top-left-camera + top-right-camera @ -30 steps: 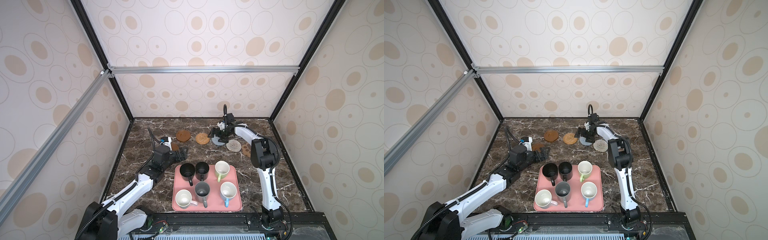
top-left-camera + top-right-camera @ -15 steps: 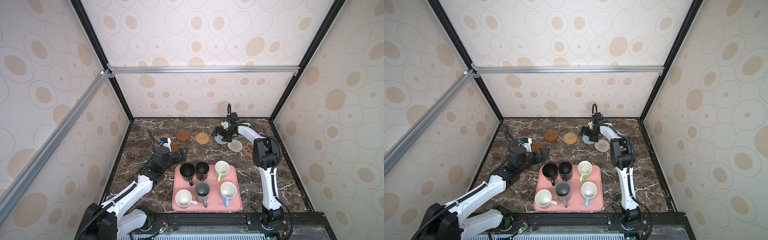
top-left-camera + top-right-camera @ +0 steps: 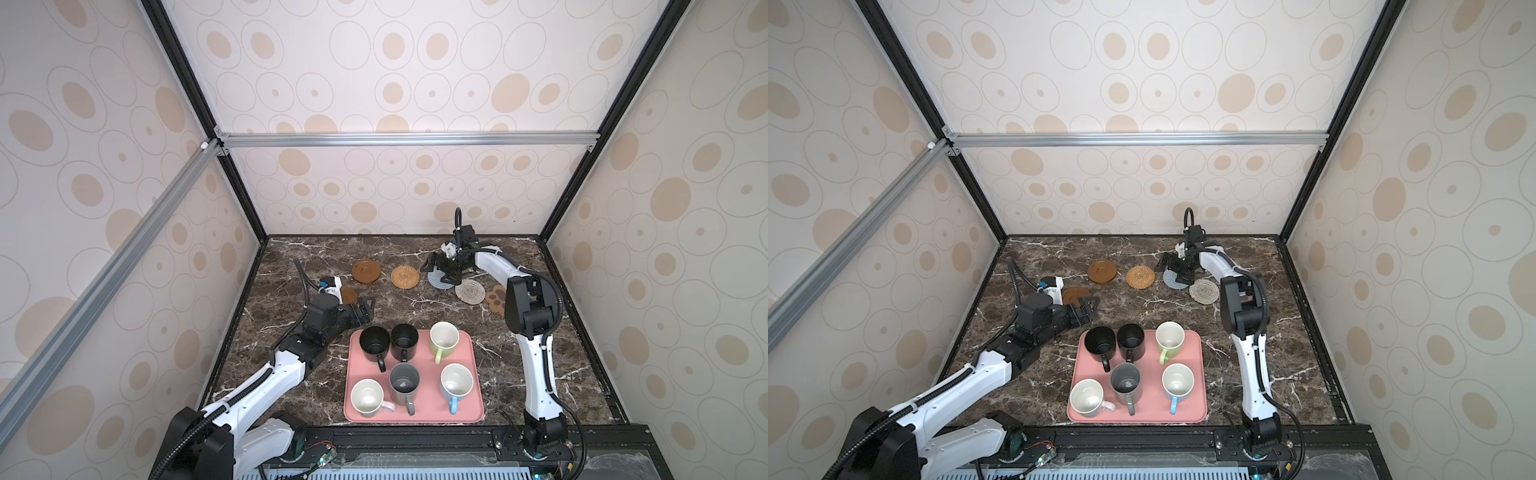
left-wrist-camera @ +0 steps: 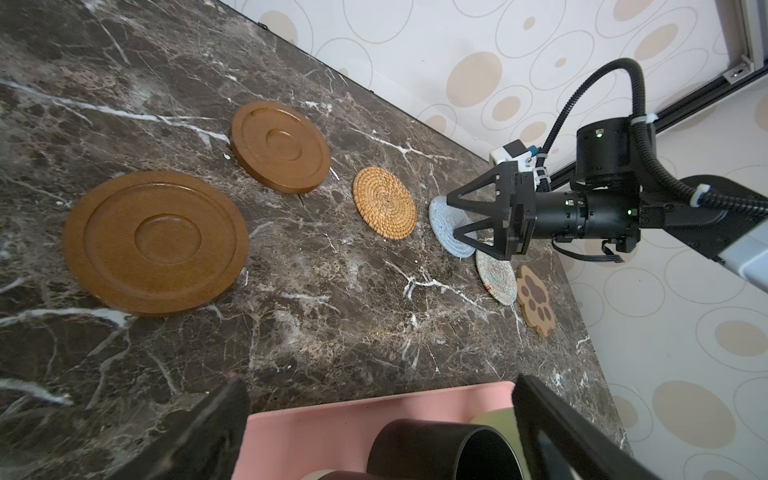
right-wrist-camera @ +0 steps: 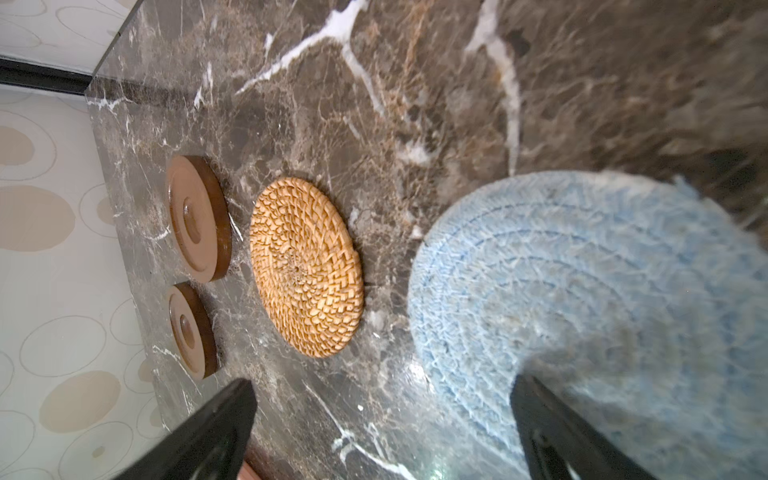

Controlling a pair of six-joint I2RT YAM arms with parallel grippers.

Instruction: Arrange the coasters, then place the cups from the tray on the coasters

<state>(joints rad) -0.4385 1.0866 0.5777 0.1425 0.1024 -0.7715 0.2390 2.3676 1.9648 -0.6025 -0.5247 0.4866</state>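
Right gripper point(image 3: 442, 272) is out at the far side of the marble table point(image 3: 498, 353), jaws spread wide and empty, hanging right over the blue-grey woven coaster point(image 3: 439, 285). On its wrist camera one finger point(image 5: 557, 432) crosses that mat's edge, and the other stands over bare marble on the side toward the rattan coaster point(image 5: 305, 266). Whether a tip touches the mat, I cannot tell.

The far row, left to right:
- The far wooden disc point(image 3: 367, 272).
- The rattan coaster.
- The blue-grey woven coaster, under the gripper.
- The whitish woven coaster point(image 3: 470, 291), just right of it and a little nearer.
- The paw-shaped coaster point(image 3: 496, 300), close beside the right arm.

The near wooden disc point(image 3: 1075, 294) sits further left and nearer, partly behind the left wrist.

Left gripper point(image 3: 365, 309) is open too and holds nothing. It is well above the table, just beyond the far-left corner of the pink tray point(image 3: 419, 415). The near wooden disc lies just to its far left, and the left black mug point(image 3: 374, 340) stands just on its near side.

All six mugs stand upright on the tray:
- Far row: the left black mug, the right black mug point(image 3: 404, 338) and the light green mug point(image 3: 444, 337).
- Near row: the white mug point(image 3: 366, 397), the grey mug point(image 3: 404, 382) and the light blue mug point(image 3: 456, 382).
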